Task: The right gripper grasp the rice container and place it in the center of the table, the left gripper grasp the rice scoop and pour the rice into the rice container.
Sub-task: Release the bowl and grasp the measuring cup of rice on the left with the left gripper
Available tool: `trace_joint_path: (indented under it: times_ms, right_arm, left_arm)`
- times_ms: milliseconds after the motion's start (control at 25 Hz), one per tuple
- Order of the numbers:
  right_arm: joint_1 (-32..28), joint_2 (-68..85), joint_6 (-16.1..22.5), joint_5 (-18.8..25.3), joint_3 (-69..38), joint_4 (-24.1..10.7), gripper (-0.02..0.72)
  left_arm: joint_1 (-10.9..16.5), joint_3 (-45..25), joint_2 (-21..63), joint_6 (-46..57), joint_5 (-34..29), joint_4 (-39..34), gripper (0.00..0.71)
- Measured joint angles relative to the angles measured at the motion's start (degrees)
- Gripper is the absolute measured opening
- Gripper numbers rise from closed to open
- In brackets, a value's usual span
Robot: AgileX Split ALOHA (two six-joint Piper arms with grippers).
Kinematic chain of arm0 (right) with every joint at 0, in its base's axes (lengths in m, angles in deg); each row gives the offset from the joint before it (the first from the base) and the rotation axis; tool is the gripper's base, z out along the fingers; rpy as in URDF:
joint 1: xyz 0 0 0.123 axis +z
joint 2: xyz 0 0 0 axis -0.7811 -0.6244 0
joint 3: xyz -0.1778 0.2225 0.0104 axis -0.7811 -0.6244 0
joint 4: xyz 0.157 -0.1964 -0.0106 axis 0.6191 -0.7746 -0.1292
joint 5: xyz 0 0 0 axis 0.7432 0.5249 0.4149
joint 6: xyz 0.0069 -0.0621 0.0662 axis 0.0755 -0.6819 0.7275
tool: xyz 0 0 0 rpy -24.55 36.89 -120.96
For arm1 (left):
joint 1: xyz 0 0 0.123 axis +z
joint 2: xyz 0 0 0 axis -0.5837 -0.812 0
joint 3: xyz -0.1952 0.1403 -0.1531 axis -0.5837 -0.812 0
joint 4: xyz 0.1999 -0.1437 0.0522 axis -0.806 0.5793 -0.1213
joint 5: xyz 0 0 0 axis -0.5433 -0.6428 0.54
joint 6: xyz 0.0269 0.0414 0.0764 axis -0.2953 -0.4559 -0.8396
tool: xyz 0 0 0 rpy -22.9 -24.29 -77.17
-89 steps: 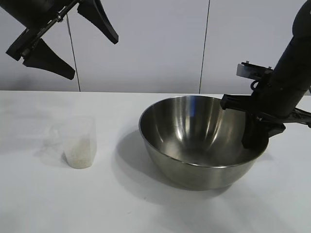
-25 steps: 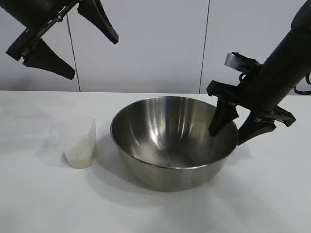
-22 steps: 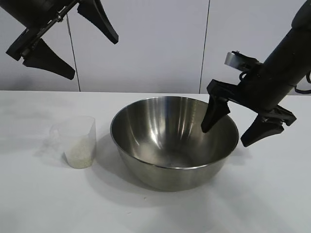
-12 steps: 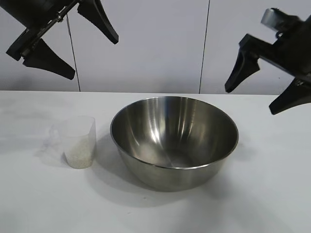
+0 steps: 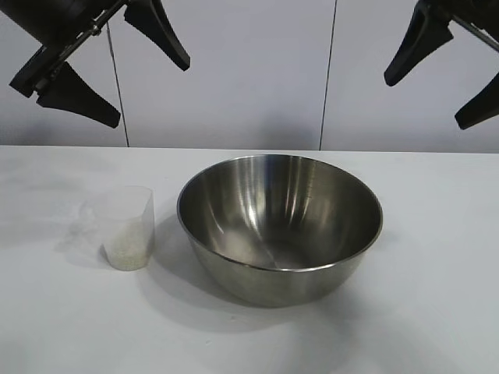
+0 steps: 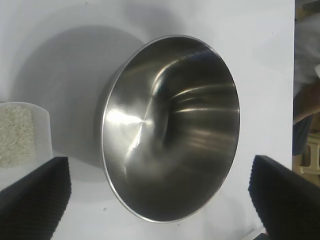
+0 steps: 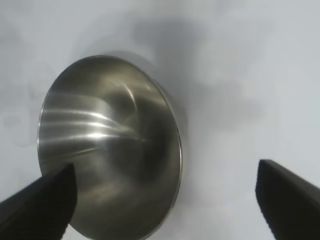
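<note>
Your right hand hangs high at the upper right of the exterior view, fingers spread wide and holding nothing. The rice container sits on the table well below that hand and toward the middle, apart from it; nothing touches its rim. From the right wrist view you look down on the container between the two fingertips, with bare table around it. Your left hand hangs high at the upper left, fingers also wide apart and empty. The rice scoop stands upright on the table below that hand, just beside the container's left side, with rice in its lower part. In the left wrist view the scoop appears at the edge, next to the container.
</note>
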Motion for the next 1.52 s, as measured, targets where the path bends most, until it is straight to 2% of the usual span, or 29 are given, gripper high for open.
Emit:
trace_joint_path:
  times_ms: [480, 760, 960, 1280, 1520]
  right_arm:
    - [0.06, -0.01, 6.15, 0.18, 0.06, -0.72, 0.673]
    - [2.89, -0.01, 6.74, -0.18, 0.06, -0.72, 0.673]
    - [3.15, -0.01, 8.60, -0.79, 0.06, -0.78, 0.673]
    - [3.15, -0.01, 9.12, -1.35, 0.06, -0.78, 0.673]
    - [3.15, -0.01, 9.12, -1.35, 0.06, -0.78, 0.673]
  left_arm:
    - [0.00, 0.00, 0.00, 0.00, 0.00, 0.00, 0.694]
    - [0.00, 0.00, 0.00, 0.00, 0.51, 0.00, 0.694]
    - [0.00, 0.00, 0.00, 0.00, 0.83, 0.00, 0.694]
    - [0.00, 0.00, 0.00, 0.00, 2.67, 0.00, 0.694]
    - [0.00, 0.00, 0.18, -7.69, 5.13, 0.00, 0.694]
